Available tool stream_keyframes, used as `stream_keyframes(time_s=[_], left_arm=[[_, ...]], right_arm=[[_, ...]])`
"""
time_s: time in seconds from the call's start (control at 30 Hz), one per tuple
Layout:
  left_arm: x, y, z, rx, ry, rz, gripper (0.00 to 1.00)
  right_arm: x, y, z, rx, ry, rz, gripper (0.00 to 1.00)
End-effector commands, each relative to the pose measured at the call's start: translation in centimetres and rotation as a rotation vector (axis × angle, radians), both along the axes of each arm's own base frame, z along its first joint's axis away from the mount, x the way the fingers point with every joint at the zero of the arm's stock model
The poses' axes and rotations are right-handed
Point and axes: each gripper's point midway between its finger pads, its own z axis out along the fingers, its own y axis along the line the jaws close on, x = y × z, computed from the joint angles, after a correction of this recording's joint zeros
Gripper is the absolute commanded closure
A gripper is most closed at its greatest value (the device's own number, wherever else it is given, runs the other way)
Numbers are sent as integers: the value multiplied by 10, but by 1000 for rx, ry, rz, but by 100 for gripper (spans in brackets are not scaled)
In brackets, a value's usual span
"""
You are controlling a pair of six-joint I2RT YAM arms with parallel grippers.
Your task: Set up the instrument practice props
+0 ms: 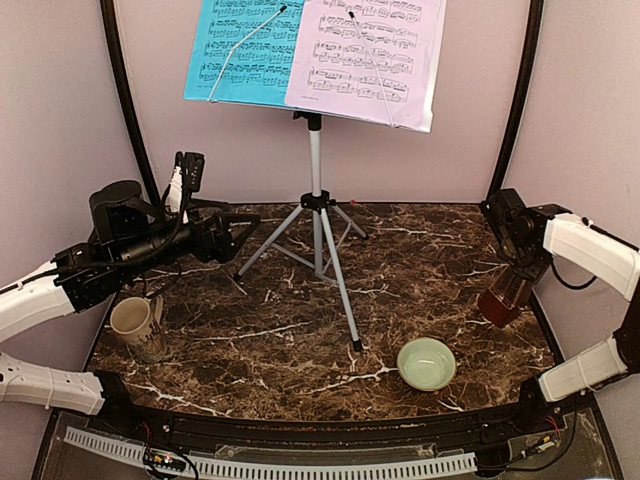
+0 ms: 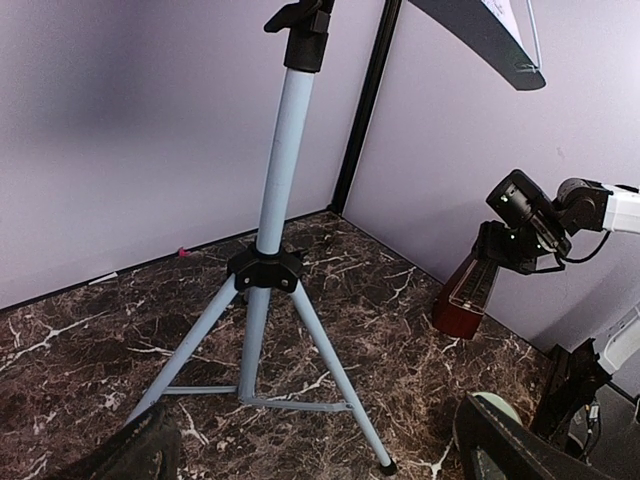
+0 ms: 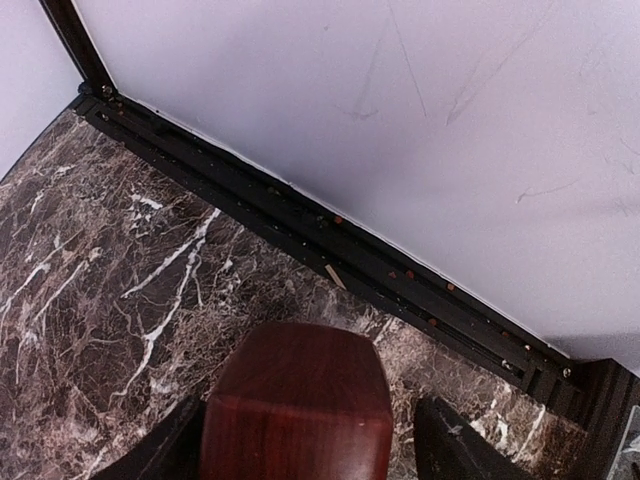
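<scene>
Surface: dark brown marble-pattern worktop with white veining, closed in by pale lilac walls and black corner posts.

Left arm: reaches in from the near-left corner over the left side of the worktop and points toward the tripod legs.

Left pincer: fingers spread wide with nothing between them. It is held short of the tripod and is not touching it.

Mug: beige and upright, at the front left of the worktop beneath the left arm.

Music stand: silver-white and upright at centre rear. Its three legs are splayed, with their feet on the worktop. The desk at the top carries both sheets.

Blue sheet: on the left half of the desk, with a thin wire retainer lying across it.

Lilac sheet: on the right half of the desk, its left edge overlapping the blue sheet. A wire retainer lies across it.

Bowl: pale green, at the front right of centre, to the right of the stand's front foot and apart from it.

Metronome: reddish-brown pyramid at the right edge of the worktop, close to the right wall and behind and right of the bowl. It appears to lean. Whether its base sits flat cannot be told.

Right pincer: directly over the metronome, with one finger on each side of its top. The right wrist view shows a sliver of worktop between the metronome and one finger. Whether the fingers are pinching it cannot be told.
</scene>
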Motion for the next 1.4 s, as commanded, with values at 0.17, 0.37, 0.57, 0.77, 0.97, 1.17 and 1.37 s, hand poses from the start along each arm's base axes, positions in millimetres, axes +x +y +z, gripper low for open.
stream_keyframes(time_s=[0.17,0.37,0.57,0.77,0.97,1.17,1.37], left_arm=[[-3,8,12,-21,-22,11,1],[-3,7,12,-24,-20,7,1],[-4,8,13,-27,-19,7,1],[-5,9,14,-27,-13,8,2],[-4,11,15,-26,-14,18,2],[-2,10,13,-20,-8,23,2],[0,11,10,-12,-3,32,2]], right_arm=[[17,7,24,-5,-61,78,47],[35,27,54,-28,-127,198,56],[50,59,82,-68,-170,305,56],[61,113,119,-71,-237,458,56],[42,187,146,-27,-283,640,56],[6,265,153,33,-293,809,57],[-45,336,147,73,-255,961,57]])
